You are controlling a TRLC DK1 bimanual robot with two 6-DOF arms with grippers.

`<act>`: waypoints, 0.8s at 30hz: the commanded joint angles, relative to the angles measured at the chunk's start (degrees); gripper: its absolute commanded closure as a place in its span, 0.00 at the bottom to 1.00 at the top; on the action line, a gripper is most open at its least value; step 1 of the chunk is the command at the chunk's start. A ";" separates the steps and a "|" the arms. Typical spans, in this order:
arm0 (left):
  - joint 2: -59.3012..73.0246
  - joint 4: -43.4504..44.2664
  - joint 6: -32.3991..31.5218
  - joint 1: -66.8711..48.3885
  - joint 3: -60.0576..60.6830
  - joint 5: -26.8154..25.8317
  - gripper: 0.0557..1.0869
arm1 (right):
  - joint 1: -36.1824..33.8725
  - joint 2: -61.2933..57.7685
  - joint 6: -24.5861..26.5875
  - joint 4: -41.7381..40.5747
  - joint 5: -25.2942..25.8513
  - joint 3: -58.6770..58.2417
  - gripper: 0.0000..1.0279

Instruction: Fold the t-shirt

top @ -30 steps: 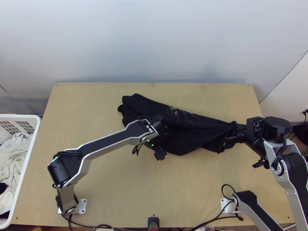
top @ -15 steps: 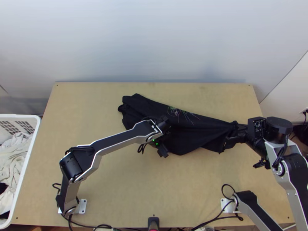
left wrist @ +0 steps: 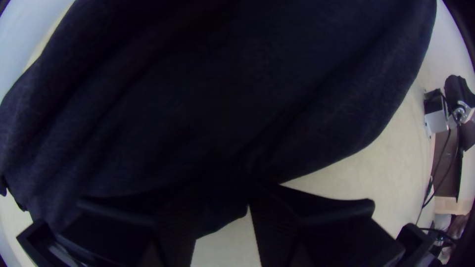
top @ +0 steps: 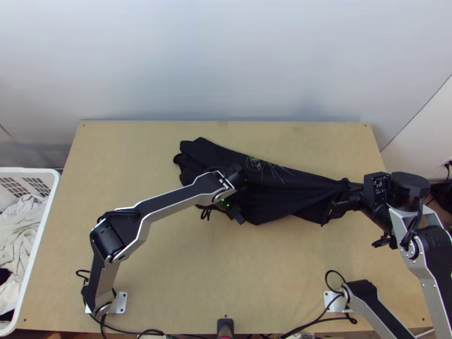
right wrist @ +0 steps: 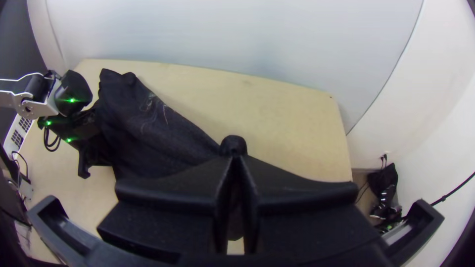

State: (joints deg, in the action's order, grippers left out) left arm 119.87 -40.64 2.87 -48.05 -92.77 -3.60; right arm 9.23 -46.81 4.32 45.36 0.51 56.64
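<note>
Item: upright black-and-red device (top: 225,326), at the near edge of the light wooden desk (top: 226,271), nearer than the black cloth t-shirt (top: 282,198) with thin coloured line print. Black cables (top: 308,325) run beside it.
Item: two silver metal base plates, left (top: 121,303) and right (top: 332,301), also nearer than the t-shirt.
Item: white plastic basket (top: 42,229) holding pale cloths (top: 20,237), well left of the t-shirt, beside the desk.
Item: left tool, black, wide-fingered (top: 236,212), at the t-shirt's near side, fingers closing on a gathered part of it; its silver-and-black arm (top: 169,206) covers some of the cloth.
Item: right tool, likewise black (top: 337,208), at the t-shirt's right end, fingers together on a small bunch (right wrist: 233,145); its arm obstructs the right side.
Item: the t-shirt itself, mid-desk, bunched and creased, narrowing rightward.
Item: pale, smooth wall (top: 226,62), beyond the t-shirt.
</note>
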 commanded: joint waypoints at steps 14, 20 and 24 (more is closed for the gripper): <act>-18.98 -10.07 0.29 19.75 -1.10 -21.28 0.95 | 5.18 -4.17 -2.91 8.25 -3.24 13.76 0.97; -24.43 -19.03 3.98 26.34 -5.31 -25.76 0.96 | 9.93 -11.03 -2.12 10.18 -3.41 24.83 0.97; -27.15 -22.11 5.21 28.01 -5.84 -26.29 0.96 | 10.63 -13.66 -2.30 11.24 -4.21 29.05 0.97</act>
State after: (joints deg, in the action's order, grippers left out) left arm 98.65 -56.82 5.87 -25.28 -96.66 -26.57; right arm 17.10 -55.44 2.09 54.61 -2.57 77.06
